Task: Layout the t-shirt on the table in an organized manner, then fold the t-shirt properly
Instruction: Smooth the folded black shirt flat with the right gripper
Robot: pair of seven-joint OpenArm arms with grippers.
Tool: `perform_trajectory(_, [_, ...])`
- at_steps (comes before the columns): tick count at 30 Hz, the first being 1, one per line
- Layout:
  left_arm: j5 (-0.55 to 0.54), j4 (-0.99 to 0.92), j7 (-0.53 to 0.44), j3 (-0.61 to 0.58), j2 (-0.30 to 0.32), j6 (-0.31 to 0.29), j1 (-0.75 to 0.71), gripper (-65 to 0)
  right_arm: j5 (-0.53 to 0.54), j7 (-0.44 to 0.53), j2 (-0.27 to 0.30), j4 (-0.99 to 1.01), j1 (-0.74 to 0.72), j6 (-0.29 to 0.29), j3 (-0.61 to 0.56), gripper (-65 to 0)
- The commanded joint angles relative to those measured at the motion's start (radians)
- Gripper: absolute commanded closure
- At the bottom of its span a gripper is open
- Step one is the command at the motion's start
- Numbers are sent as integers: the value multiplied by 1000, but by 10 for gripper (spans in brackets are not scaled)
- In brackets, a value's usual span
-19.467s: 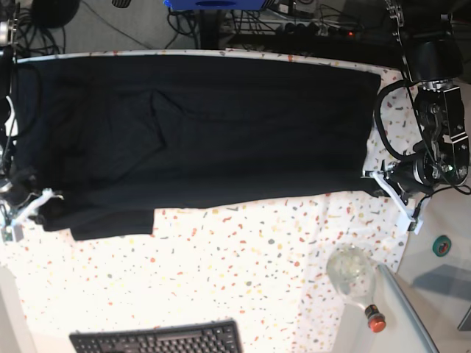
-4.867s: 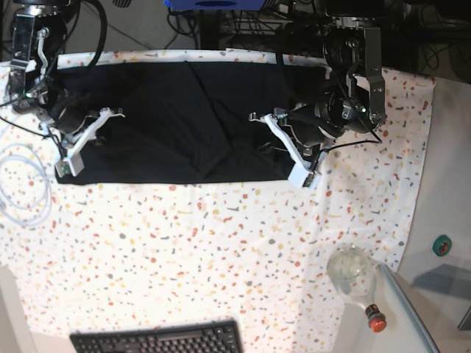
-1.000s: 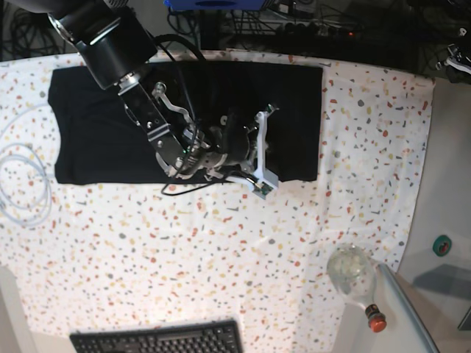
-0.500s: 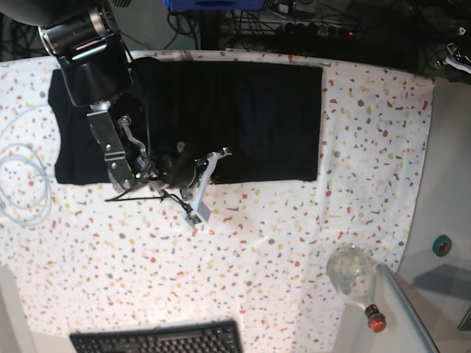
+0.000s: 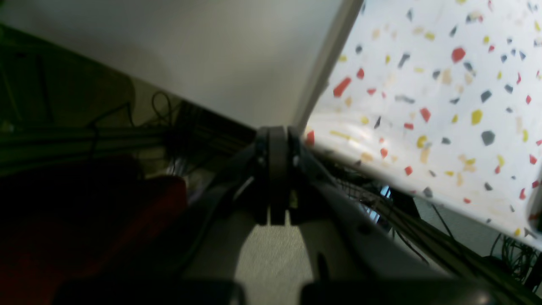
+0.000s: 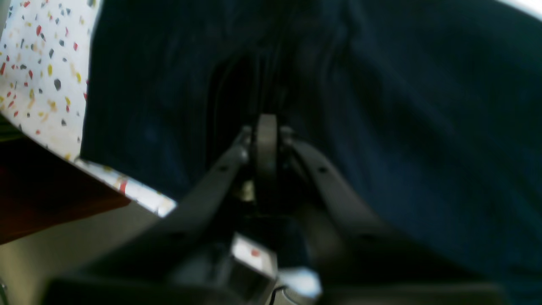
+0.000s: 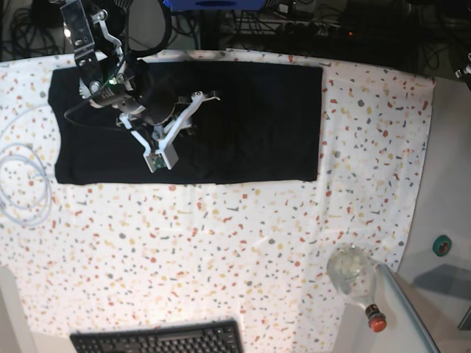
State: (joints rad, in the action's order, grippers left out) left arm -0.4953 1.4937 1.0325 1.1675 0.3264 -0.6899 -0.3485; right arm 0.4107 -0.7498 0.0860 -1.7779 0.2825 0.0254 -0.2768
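Observation:
The black t-shirt [image 7: 272,125] lies flat as a neat rectangle at the back of the speckled table [image 7: 221,250]. My right gripper [image 7: 210,95] hangs over the shirt's left half. In the right wrist view it [image 6: 264,127] is shut, with the dark cloth [image 6: 423,127] beneath and no cloth seen between the jaws. My left gripper [image 5: 275,140] is shut and empty. It sits off the table, beyond a speckled corner [image 5: 444,84], over the floor. The base view shows almost nothing of the left arm.
A black keyboard [image 7: 158,340] lies at the front edge. A clear glass bottle with a red cap [image 7: 353,273] lies at the front right. A white cable coil [image 7: 22,184] lies at the left. A green tape roll [image 7: 441,245] sits on the grey side surface.
My right arm has swung from the shirt's front edge near the middle back and left over the shirt's left half. The shirt has kept its rectangle over the last second.

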Motion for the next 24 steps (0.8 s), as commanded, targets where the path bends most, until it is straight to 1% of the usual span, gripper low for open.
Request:
perform_trajectory(1, [-6,9,-13,6,37,-8,-4,0,14,31,-4,-21,14,3,0,-204])
perform_trajectory(2, [-6,8,-14,2,46,-8,-4,0,15,55,-4,-21,39,3,0,-266])
perform_trajectory(3, [-6,8,-14,2,49,-8,-2,0,14,86,-5,-20,62,3,-2,-294])
perform_trajectory(4, [-6,5,-14,1,53,-8,-2,0,14,125,-5,-18,87,3,-2,-300])
perform_trajectory(6, [-6,3,-14,1,55,-8,-1,0,14,178,-5,-18,120,3,-2,-290])
perform_trajectory(7, [-6,3,-22,1,55,-8,-1,0,14,186,-5,-17,126,3,-2,-290])
perform_trajectory(8, [-6,3,-41,1,55,-8,-1,0,14,181,-7,-17,126,3,-8,-290])
perform_trajectory(11, [-6,3,-116,-1,55,-8,-13,0,12,183,-4,3,120,-3,-88,-291])
perform_trajectory(14, [4,3,-134,1,55,-8,-27,0,9,183,-5,25,99,-6,-147,-291])
perform_trajectory(17, [79,-8,-140,1,55,-8,-24,0,9,183,-5,65,68,-49,-171,-291])
perform_trajectory(19, [146,-28,-143,1,55,-8,-22,0,9,183,-5,86,57,-57,-171,-291])
perform_trajectory(22, [209,-55,-220,1,50,-8,-14,0,9,183,-5,126,36,-57,-171,-291])
perform_trajectory(24, [232,-89,-261,1,50,-8,-19,0,9,183,-5,140,27,-57,-171,-291])
